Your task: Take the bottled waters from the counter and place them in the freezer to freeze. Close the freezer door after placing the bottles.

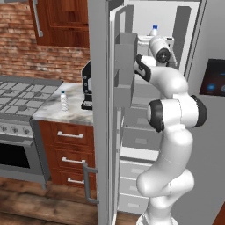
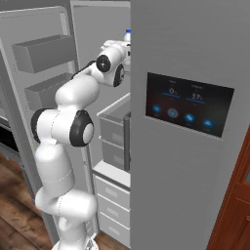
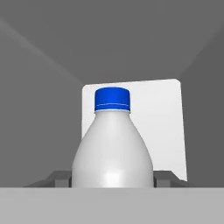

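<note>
I am reaching into the tall grey metallic freezer, past its open flat grey door with boxy bins. My gripper pinches a pale plastic water bottle with a blue cap, upright inside the upper compartment. I should lower it until it rests flat before letting go, then back straight out. The second small clear bottle stands on the veined marble counter.

Bottle base cut off behind the grey band; gripper fingers hidden inside the freezer, grip undeterminable.
</note>
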